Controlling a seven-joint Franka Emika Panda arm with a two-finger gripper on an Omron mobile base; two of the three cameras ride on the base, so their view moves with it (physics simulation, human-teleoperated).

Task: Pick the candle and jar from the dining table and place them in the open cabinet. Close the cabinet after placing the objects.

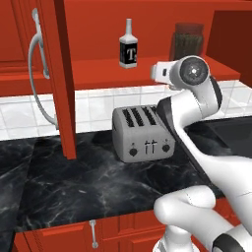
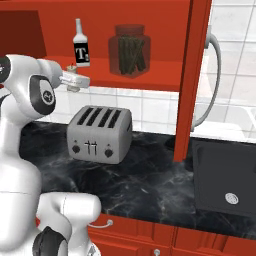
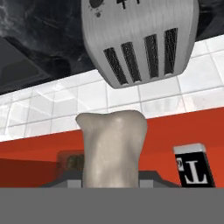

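Gripper (image 3: 111, 181) apparently clamps the candle (image 3: 112, 146) (upside-down view) above the toaster (image 1: 143, 133) on black marble counter (image 1: 88, 187).

Your arm rises from the base as a thick white column, bends at a dark-ringed elbow and reaches up and forward. In the left base view the upper link climbs toward eleven o'clock and ends in a round joint with a dark face; from there the wrist juts out toward nine o'clock. In the right base view the wrist points toward three o'clock. Your gripper (image 2: 75, 80) sits at the wrist's tip, held roughly level. In the hand view the jaws stand closed on the candle (image 3: 111, 146), a pale stubby cylinder rising toward twelve o'clock between them.
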